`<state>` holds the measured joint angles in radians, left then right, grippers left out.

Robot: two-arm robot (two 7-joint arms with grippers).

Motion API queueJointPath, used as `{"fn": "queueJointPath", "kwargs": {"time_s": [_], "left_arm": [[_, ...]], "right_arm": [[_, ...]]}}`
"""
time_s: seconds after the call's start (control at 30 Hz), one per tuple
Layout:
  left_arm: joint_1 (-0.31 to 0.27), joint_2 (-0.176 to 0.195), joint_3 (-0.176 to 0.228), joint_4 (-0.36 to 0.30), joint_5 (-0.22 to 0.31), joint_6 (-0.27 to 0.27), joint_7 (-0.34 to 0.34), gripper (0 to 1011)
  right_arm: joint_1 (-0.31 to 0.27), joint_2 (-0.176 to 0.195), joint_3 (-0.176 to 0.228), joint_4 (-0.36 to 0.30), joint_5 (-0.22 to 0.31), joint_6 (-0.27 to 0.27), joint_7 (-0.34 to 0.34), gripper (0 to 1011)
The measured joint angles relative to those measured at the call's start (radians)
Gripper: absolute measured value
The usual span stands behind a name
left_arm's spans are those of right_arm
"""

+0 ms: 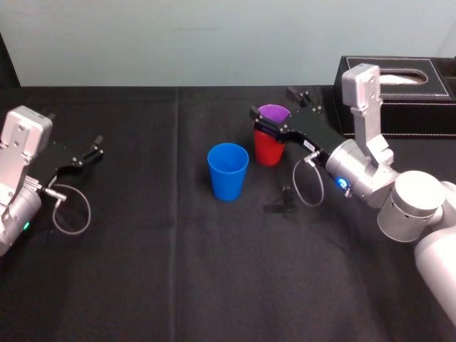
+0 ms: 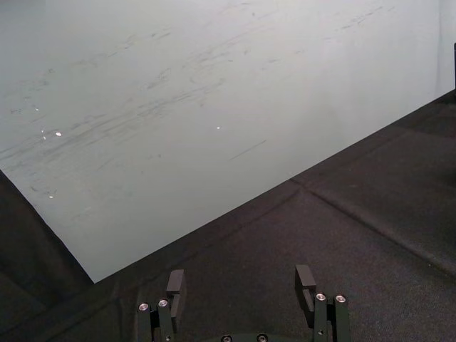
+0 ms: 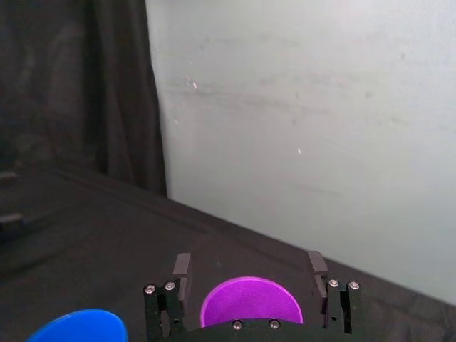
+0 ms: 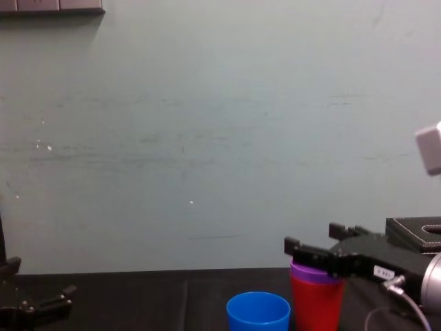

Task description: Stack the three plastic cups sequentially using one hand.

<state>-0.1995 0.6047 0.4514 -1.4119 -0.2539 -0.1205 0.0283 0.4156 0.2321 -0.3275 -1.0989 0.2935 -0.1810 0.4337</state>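
The purple cup (image 1: 274, 112) sits nested inside the red cup (image 1: 269, 149), upright near the middle of the black table. Just to their left the blue cup (image 1: 228, 171) stands alone. My right gripper (image 1: 273, 103) straddles the purple cup's rim. In the right wrist view its fingers (image 3: 182, 269) stand a little clear of the purple cup (image 3: 249, 303) on both sides, so it is open. The chest view shows the same gripper (image 4: 311, 238) level with the purple rim (image 4: 306, 274) above the red cup (image 4: 317, 303). My left gripper (image 1: 92, 149) rests open at the far left.
A dark stitched tissue box (image 1: 417, 92) stands at the back right, behind my right arm. A black cloth (image 1: 142, 271) covers the table, with a pale wall behind. A cable loop hangs under my right wrist beside the red cup.
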Motion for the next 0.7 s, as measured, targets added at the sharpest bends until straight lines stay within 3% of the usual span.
{"fn": "queueJointPath", "kwargs": {"time_s": [0.2,0.23,0.43,0.7], "left_arm": [[0.0,0.0,0.0,0.0,0.0,0.0,0.0,1005],[0.0,0.0,0.0,0.0,0.0,0.0,0.0,1005],[0.0,0.0,0.0,0.0,0.0,0.0,0.0,1005],[0.0,0.0,0.0,0.0,0.0,0.0,0.0,1005]], "right_arm": [[-0.099,0.053,0.01,-0.182,0.018,0.022,0.014,1003],[-0.099,0.053,0.01,-0.182,0.018,0.022,0.014,1003],[-0.241,0.122,0.023,-0.349,0.038,0.025,0.02,1003],[-0.373,0.178,0.03,-0.422,0.041,-0.021,0.03,1003]]}}
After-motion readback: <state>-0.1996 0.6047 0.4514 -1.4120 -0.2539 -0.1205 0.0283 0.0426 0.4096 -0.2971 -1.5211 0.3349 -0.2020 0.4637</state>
